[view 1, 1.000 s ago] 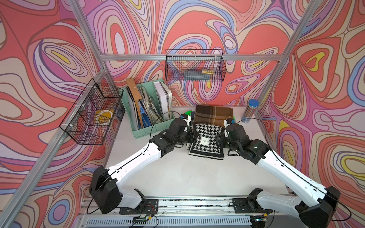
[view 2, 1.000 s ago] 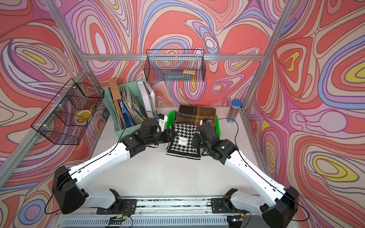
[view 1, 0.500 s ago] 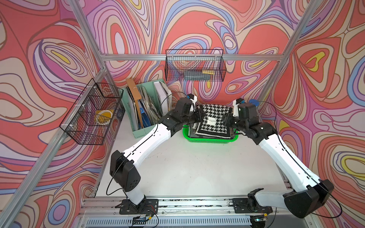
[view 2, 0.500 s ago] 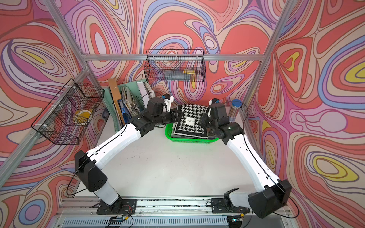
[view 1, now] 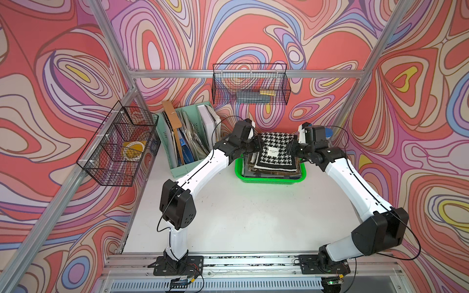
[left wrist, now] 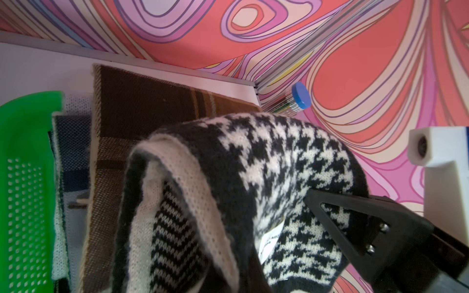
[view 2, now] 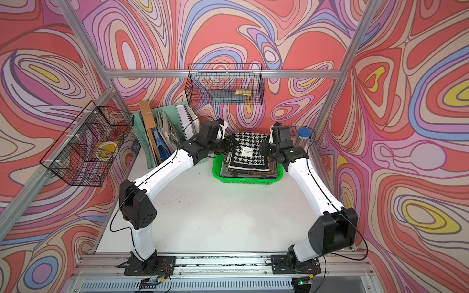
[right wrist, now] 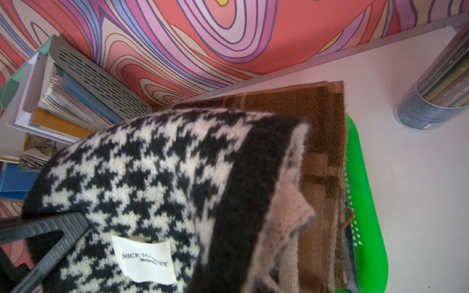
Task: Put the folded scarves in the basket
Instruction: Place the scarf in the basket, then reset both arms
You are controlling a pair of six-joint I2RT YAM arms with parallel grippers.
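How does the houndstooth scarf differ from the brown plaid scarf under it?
The houndstooth scarf is black and white; the brown plaid scarf is brown with tan stripes. The houndstooth scarf, pinched by the left gripper and right gripper, bows upward; the brown plaid scarf lies flat on the stack in the green basket. The houndstooth scarf shows a white label; the brown plaid scarf shows none. Both are folded.

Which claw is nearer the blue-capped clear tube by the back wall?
Right. The right claw grips the houndstooth scarf on its edge toward the tube; the left claw grips the opposite edge, across the scarf.
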